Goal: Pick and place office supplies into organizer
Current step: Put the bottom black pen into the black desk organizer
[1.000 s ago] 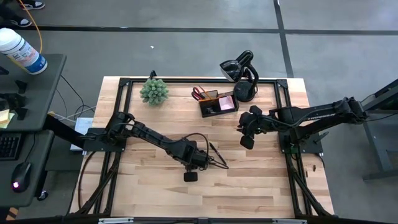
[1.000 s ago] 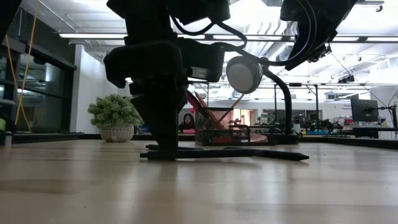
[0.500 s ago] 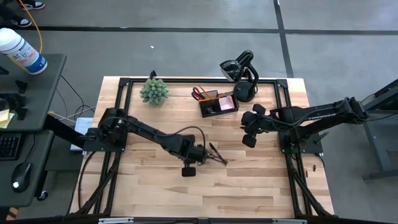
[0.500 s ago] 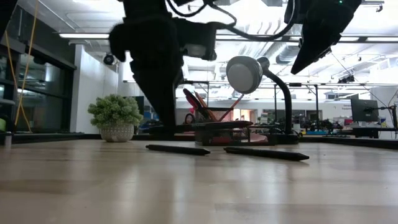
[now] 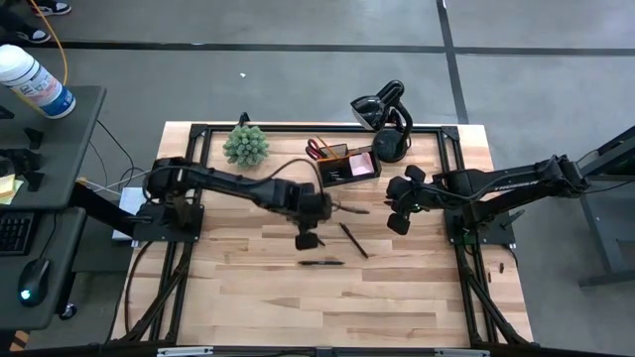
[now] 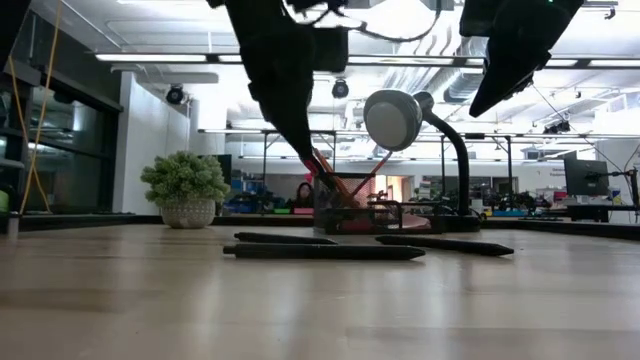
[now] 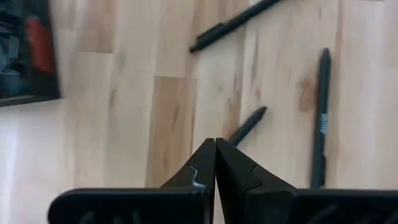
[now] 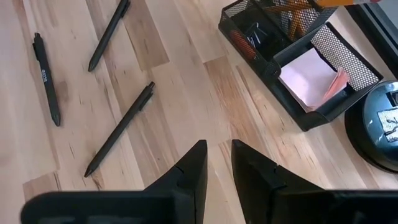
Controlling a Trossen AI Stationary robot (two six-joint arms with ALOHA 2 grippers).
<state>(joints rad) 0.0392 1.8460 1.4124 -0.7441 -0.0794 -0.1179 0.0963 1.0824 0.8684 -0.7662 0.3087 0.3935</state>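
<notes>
The left pincer (image 5: 335, 208) hangs over the middle of the desk (image 5: 248, 297) with its jaws pressed fully together. The left wrist view suggests nothing sits between them.

In the high view a black pen (image 5: 354, 209) lies mostly hidden under the pincer. The pen's long axis runs diagonally, and it appears to rest on the wood rather than in the grip. A second pen (image 5: 352, 240) lies diagonally below and right of it. A third pen (image 5: 322, 263) lies nearly horizontal lower in the frame.

The left arm is nearest all three pens, so another grasp would probably need the jaws reopened and set across a barrel.

The mesh organizer (image 5: 348, 180) sits near the pincer, up and to the right. It already holds red-handled scissors (image 5: 316, 149) and a pink sticky-note pad (image 5: 363, 162).

The right pincer (image 5: 390, 206) waits right of the pens and below the organizer, with a narrow gap between its jaws and nothing in them. It stands beside the carry path.

A gooseneck lamp (image 5: 387, 119) stands just behind the organizer. A green plant (image 5: 245, 145) sits well to the left.
</notes>
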